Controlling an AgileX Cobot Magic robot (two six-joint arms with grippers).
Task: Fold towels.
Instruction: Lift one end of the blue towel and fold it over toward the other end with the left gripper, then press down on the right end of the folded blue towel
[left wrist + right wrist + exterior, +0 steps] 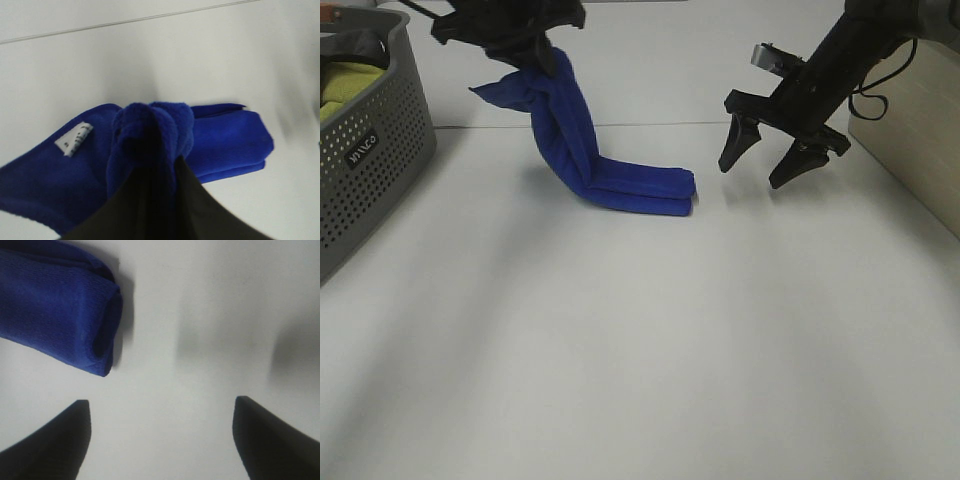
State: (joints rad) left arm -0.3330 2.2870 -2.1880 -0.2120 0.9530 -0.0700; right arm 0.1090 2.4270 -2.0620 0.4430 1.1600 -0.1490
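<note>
A blue towel [582, 150], folded into a long strip, has its right end lying on the white table [640, 330] and its left end lifted. My left gripper [535, 45] is shut on the lifted end, high at the back left. In the left wrist view the towel [150, 135] bunches between the dark fingers and shows a white label [74, 139]. My right gripper [758, 170] is open and empty, hovering just right of the towel's lying end. The right wrist view shows that end [60, 310] and both fingertips [50, 440] apart.
A grey perforated laundry basket [365, 150] with cloth inside stands at the left edge. A light wooden box [910, 150] stands at the right edge behind my right arm.
</note>
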